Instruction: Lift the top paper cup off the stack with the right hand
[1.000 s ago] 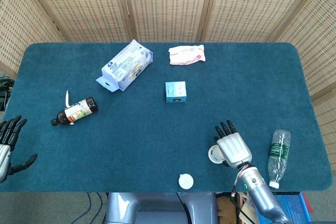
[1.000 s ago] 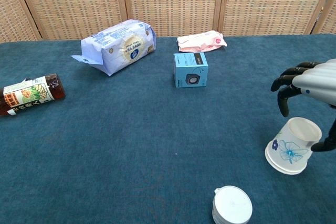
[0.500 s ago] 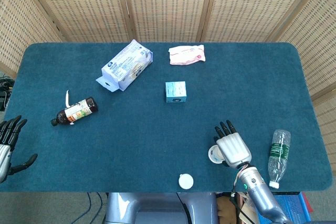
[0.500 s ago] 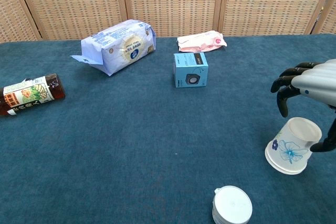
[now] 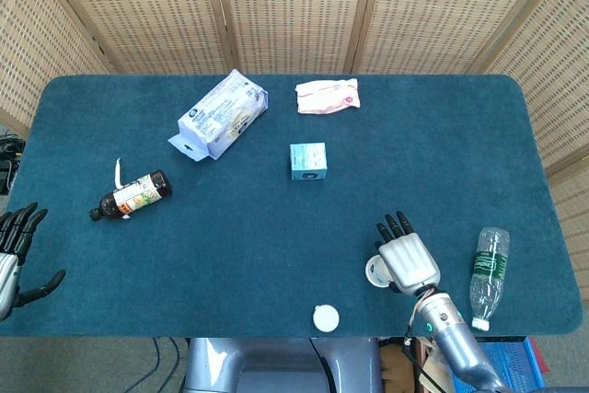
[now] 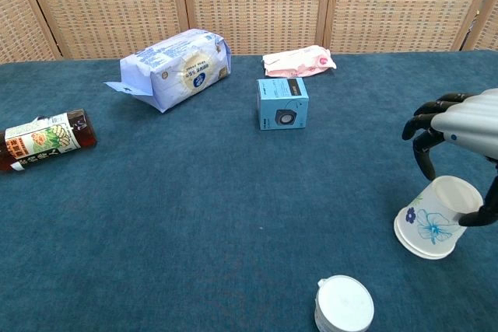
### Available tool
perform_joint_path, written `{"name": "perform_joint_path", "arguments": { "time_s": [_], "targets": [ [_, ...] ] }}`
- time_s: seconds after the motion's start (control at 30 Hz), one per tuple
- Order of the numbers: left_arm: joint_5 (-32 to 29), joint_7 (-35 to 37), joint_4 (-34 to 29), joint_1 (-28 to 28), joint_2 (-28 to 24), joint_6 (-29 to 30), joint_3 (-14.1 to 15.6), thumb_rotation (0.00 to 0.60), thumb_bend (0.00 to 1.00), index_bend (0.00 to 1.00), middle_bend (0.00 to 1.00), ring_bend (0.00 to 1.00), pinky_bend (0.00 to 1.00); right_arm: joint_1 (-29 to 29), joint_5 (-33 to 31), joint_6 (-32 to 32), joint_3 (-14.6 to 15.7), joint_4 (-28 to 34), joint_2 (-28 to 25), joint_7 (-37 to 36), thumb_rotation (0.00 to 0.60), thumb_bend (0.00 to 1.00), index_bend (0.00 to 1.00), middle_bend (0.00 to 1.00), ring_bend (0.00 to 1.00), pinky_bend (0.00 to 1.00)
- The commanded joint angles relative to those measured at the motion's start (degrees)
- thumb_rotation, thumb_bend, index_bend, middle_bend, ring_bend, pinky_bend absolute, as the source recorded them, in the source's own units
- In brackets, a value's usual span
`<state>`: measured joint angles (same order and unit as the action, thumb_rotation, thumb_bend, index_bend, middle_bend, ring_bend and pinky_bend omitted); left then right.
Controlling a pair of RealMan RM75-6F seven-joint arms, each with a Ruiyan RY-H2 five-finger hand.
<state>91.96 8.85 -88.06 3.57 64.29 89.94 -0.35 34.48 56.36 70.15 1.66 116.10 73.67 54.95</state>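
Note:
A white paper cup (image 6: 426,227) with a blue flower print stands upside down on the table at the right, its wide rim toward the lower left. My right hand (image 6: 467,126) is over it, with the thumb against the cup's right side and the fingers (image 6: 424,141) curled above it. In the head view the cup (image 5: 375,271) peeks out from under the left edge of the right hand (image 5: 409,260). A white lidded jar stands at the front edge, to the left of the cup; it shows as a white disc (image 5: 325,318) from above. My left hand (image 5: 14,246) hovers off the table's left front corner, fingers apart and empty.
A clear water bottle (image 5: 488,273) lies just right of the right hand. A blue box (image 6: 282,103) sits mid-table, with a pink packet (image 6: 298,61) and a large white-blue pack (image 6: 175,68) further back. A brown bottle (image 6: 43,139) lies at the left.
The cup has shifted very slightly, and the right thumb has closed in a little on its side. Everything else is still.

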Motion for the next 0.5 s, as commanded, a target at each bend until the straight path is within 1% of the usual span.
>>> {"name": "perform_joint_path", "arguments": {
  "time_s": [0.03, 0.5],
  "targets": [
    [0.0, 0.0, 0.0, 0.0, 0.0, 0.1, 0.0, 0.6, 0.27, 0.0, 0.0, 0.0, 0.0, 0.1, 0.0, 0.2, 0.0, 0.2, -0.1, 0.1, 0.6, 0.17, 0.46, 0.17, 0.0, 0.0],
    [0.1, 0.5, 0.0, -0.2, -0.2, 0.5, -0.1, 0.6, 0.27, 0.0, 0.0, 0.0, 0.0, 0.6, 0.5, 2.3, -0.3, 3.7, -1.7, 3.0, 0.6, 0.17, 0.48, 0.18, 0.0, 0.0]
  ]
}}
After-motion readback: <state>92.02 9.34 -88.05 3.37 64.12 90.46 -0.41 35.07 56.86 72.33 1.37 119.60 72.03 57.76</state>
